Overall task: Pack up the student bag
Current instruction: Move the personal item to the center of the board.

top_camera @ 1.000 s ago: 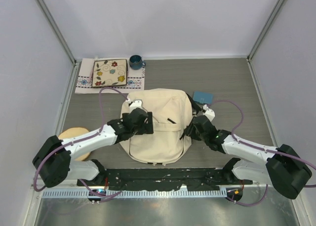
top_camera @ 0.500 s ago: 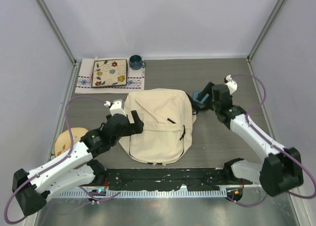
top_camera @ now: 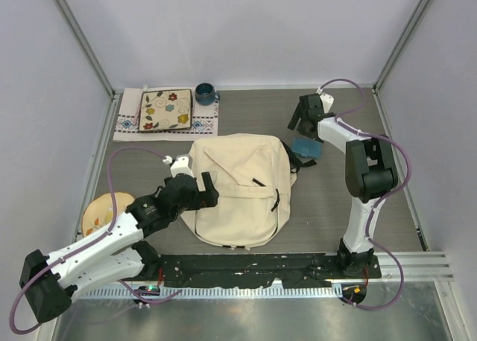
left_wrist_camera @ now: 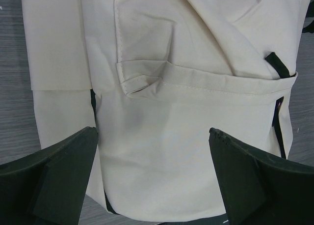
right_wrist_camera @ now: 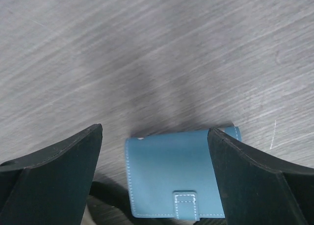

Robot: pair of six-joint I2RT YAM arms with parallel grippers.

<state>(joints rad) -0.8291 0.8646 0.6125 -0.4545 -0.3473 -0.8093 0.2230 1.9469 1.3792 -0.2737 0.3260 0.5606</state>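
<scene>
**Overhead view.** You see the student bag (top_camera: pixel 238 192), cream fabric, lying flat at the middle of the grey table (top_camera: pixel 335 207). Its flap is toward the far wall and its bottom edge toward the arm bases. Your left gripper (top_camera: pixel 200 190) hangs at the bag's left edge, about halfway along that side. Your right gripper (top_camera: pixel 301 120) is stretched to the far right part of the table, just beyond a blue wallet (top_camera: pixel 306 147) that lies just beside the bag's upper right corner.

**Left wrist view.** The jaws stand spread wide and grasp nothing. Between the fingers (left_wrist_camera: pixel 64 171) you look down on the bag's front pocket (left_wrist_camera: pixel 196 136), with a black zipper pull (left_wrist_camera: pixel 276 63) at the right. You cannot tell whether the fingertips touch the fabric.

**Right wrist view.** The jaws are released, wide apart, and hold nothing. The wallet lies closed on the table below and between the fingers, its clasp tab and pale stitching facing you.

**Far left corner.** An embroidered cloth (top_camera: pixel 127 123) carries a square flower-patterned plate (top_camera: pixel 165 110), with a dark blue mug (top_camera: pixel 205 94) at the cloth's far right corner. A round tan disc (top_camera: pixel 100 209) lies near the table's left edge, partly hidden by your left arm
</scene>
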